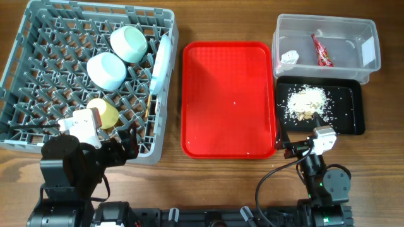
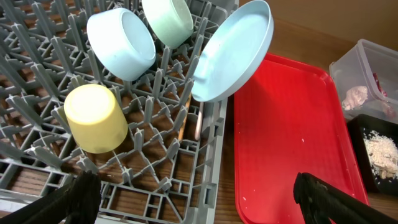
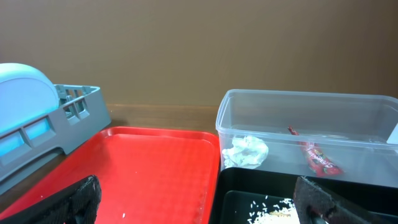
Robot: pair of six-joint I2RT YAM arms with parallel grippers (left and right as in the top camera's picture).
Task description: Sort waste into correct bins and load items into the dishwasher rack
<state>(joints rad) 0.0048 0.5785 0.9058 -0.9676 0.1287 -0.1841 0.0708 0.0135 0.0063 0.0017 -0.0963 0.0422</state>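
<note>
The left hand [image 2: 196, 198] and right hand [image 3: 199, 200] both hang spread wide with nothing between their fingers, well above the near part of the table [image 1: 221, 19]; between them lies the red tray [image 1: 228, 101], bearing only a few white specks, with narrow strips of table on either side. The rack [image 1: 25, 38] holds two bowls [image 1: 129, 43], one yellow cup [image 1: 106, 112] and one plate [image 1: 162, 60] on edge at its right rim. The tub [image 1: 366, 28] holds one wrapper [image 1: 322, 52] and one tissue [image 1: 290, 59], one heap of crumbs [image 1: 307, 101] lies on the black tray [image 1: 350, 120], and thin sticks [image 2: 199, 121] low among the pegs are too hidden to name.
</note>
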